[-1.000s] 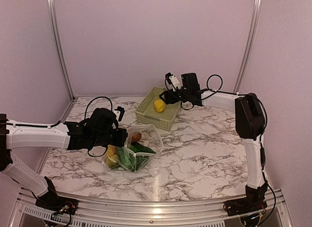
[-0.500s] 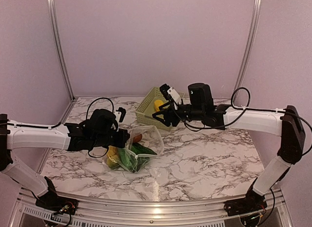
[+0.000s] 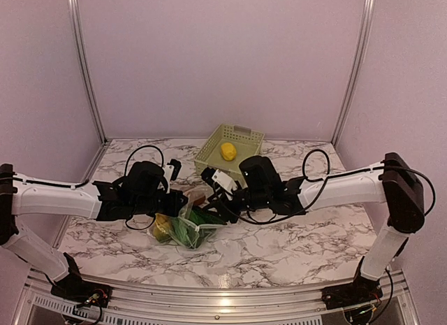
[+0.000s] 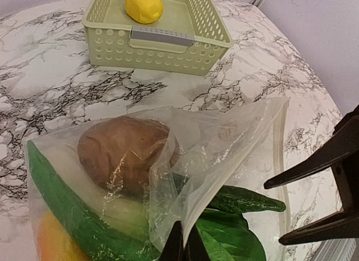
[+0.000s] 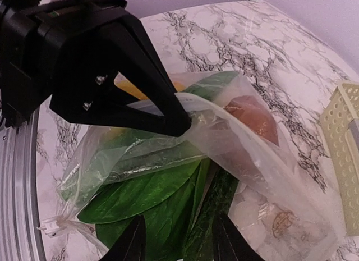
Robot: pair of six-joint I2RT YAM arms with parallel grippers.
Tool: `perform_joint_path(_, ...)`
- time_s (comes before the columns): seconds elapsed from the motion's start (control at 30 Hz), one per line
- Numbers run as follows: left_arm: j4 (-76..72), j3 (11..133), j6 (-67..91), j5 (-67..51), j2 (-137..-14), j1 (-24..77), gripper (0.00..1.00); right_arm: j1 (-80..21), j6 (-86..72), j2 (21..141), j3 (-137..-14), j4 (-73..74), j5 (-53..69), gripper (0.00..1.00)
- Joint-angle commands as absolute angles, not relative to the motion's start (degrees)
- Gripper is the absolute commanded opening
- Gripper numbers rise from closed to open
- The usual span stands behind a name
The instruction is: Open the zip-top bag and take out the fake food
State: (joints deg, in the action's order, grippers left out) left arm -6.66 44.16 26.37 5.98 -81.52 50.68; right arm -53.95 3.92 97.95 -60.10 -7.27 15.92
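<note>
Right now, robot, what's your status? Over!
Left hand shut on edge of zip-top bag. Right hand open at its mouth. Lemon in basket, other fake food inside bag. Nothing blocking.

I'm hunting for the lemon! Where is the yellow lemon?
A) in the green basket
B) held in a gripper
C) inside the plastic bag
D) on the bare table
A: the lemon lies on the floor of the pale green basket, with its slotted walls around it.
</note>
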Motion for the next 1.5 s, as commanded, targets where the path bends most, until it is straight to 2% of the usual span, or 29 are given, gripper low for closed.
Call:
perform_joint_path(0.0,-7.0,44.7,26.9,6.0,-79.8,50.9,0.00,-55.5,3.7,101.8,-58.6,-14.2,11.0,0.37)
perform_joint_path(0.13,-6.3,45.6,26.9,5.8,-79.0,50.9,0.00,-55.6,3.2,106.2,-59.6,-16.7,8.9,0.39)
perform_joint_path(0.27,-5.4,45.9,26.1,5.3,-79.5,50.9,0.00,-55.5,1.5,109.0,-60.6,-16.0,14.1,0.62)
perform_joint_path(0.37,-5.4,45.5,25.9,4.9,-80.2,50.9,0.00,-55.5,-1.4,109.4,-60.4,-15.4,18.1,0.84)
perform_joint_path(0.47,-6.3,44.7,26.3,4.7,-80.5,51.1,0.00,-55.5,-5.1,109.9,-60.9,-14.3,20.6,0.95)
perform_joint_path(0.8,-7.1,44.2,26.6,5.2,-81.2,51.1,0.00,-55.6,-13.2,115.3,-62.4,-12.2,17.8,0.97)
perform_joint_path(0.97,-7.1,43.9,26.6,5.0,-81.2,51.0,0.00,-55.6,-14.1,116.4,-61.5,-12.6,15.3,0.92)
perform_joint_path(1.33,-7.3,42.9,25.8,5.0,-80.6,51.0,0.00,-54.2,-10.9,103.1,-58.1,-8.9,16.3,0.90)
perform_joint_path(1.4,-7.7,42.7,25.8,5.0,-80.6,51.1,0.00,-53.5,-10.9,101.8,-57.7,-7.4,15.5,0.88)
perform_joint_path(1.47,-8.0,42.6,25.9,4.9,-80.8,51.1,0.00,-52.9,-10.8,101.1,-57.0,-6.3,14.5,0.82)
